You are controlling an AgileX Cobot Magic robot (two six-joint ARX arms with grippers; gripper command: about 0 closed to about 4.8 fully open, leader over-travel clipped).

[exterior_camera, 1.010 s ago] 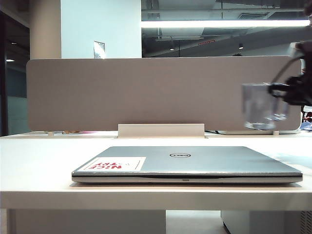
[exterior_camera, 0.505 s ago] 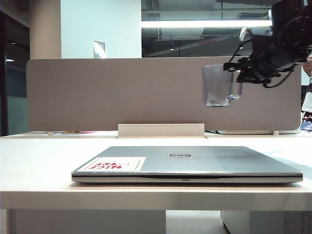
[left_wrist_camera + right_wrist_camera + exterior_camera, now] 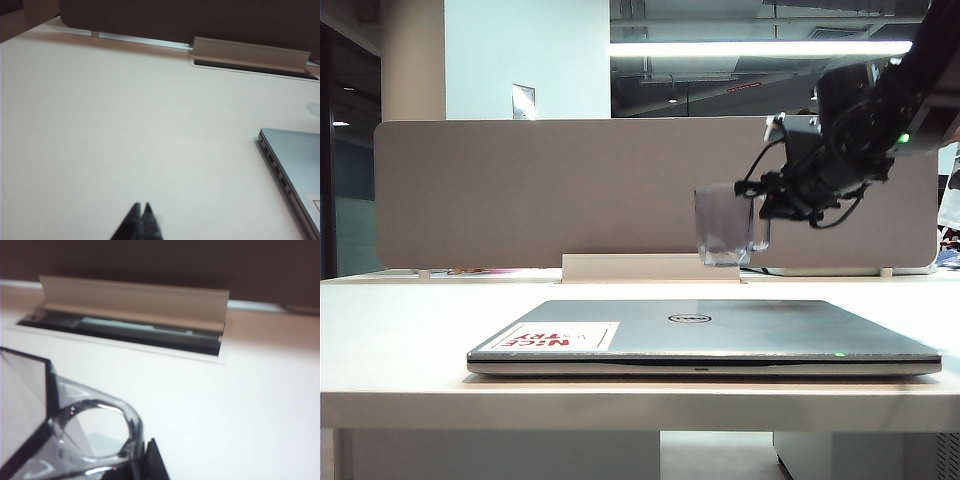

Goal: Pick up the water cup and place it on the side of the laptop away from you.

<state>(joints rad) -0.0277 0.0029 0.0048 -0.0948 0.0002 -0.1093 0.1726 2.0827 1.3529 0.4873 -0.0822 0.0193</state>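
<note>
Exterior view: the right claw (image 3: 763, 203), at the end of a dark arm reaching in from the right, is closed on the side handle of the water cup (image 3: 722, 225). The clear cup hangs upright in the air, above and beyond the far edge of the closed laptop (image 3: 705, 335), which lies flat on the white counter (image 3: 400, 330). A grey partition panel (image 3: 520, 190) stands along the counter's far edge, with a raised white cable flap (image 3: 650, 267) at its foot; ceiling strip lights show above. The left claw is outside this view.

Left wrist view: the left claw (image 3: 141, 220) shows only as two dark tips pressed together, holding nothing, above bare counter (image 3: 100, 125). A laptop corner (image 3: 295, 165) lies well to one side; the cable flap (image 3: 247, 52) is beyond.

Right wrist view: close detail absent elsewhere. The cup's looped handle (image 3: 97, 432) sits against the right claw's dark tip (image 3: 150, 462), the cup's straight wall (image 3: 22, 395) beside it, over the counter (image 3: 225, 410) short of the open cable flap (image 3: 135, 302).
</note>
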